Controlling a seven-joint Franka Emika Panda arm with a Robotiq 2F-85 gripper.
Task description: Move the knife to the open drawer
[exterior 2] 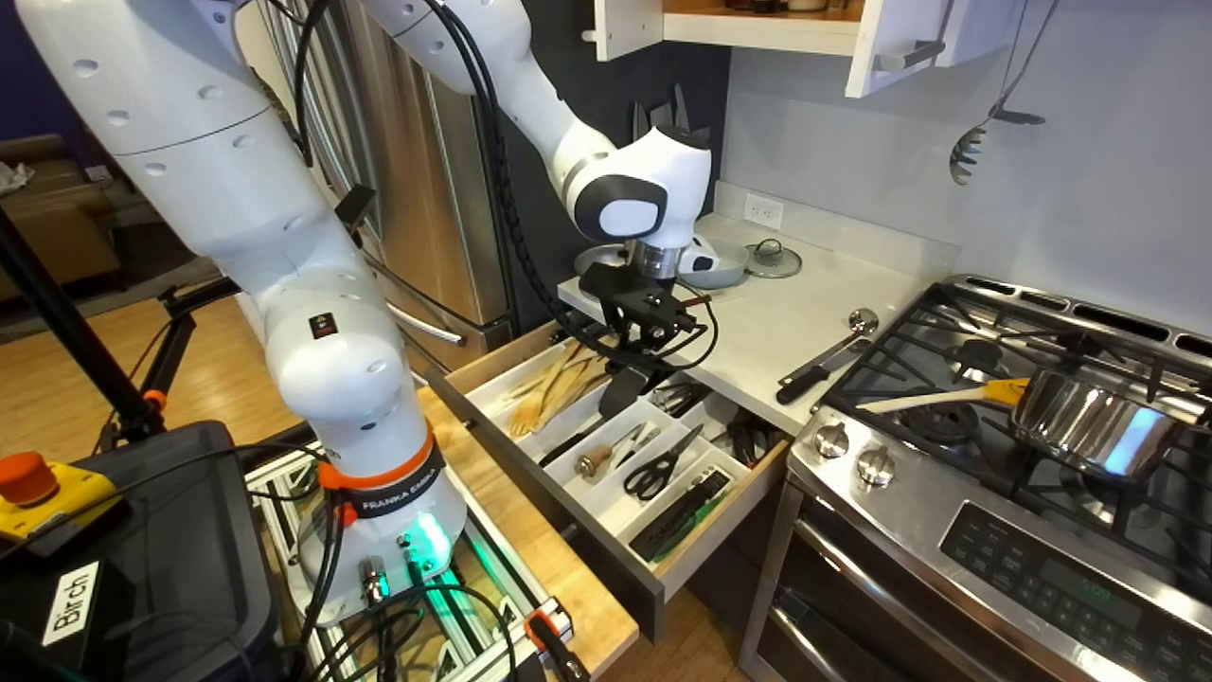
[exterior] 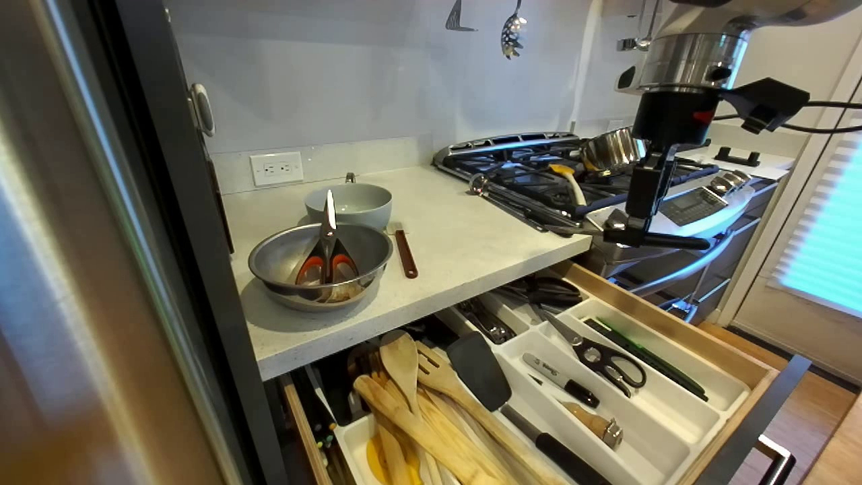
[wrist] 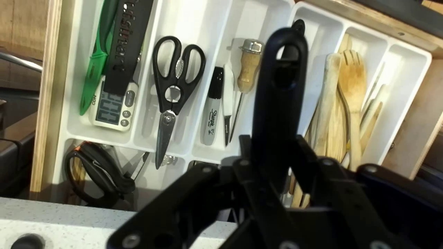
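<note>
I have my end effector [wrist: 272, 147] clamped on one knife [wrist: 278, 110] by its black handle — blade hidden in my wrist view — above the open drawer [wrist: 52, 86]. Beneath lie one "Sharpie" marker [wrist: 211, 119], one timer [wrist: 112, 108] marked "CDN", one black strip [wrist: 124, 52] showing most of "Cuisinart" and two pairs of scissors [wrist: 172, 107]. Wooden utensils [wrist: 352, 90] crowd alongside; on the table [exterior: 451, 242] stand one ladle [exterior 2: 863, 320] and two bowls [exterior: 372, 214].

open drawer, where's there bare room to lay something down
In an exterior view, the open drawer shows bare floor between the black-handled scissors and the drawer front, and another patch between the ice pick and that front. It's crowded around the wooden utensils, and where the green knife lies beside the kitchen timer.
</note>
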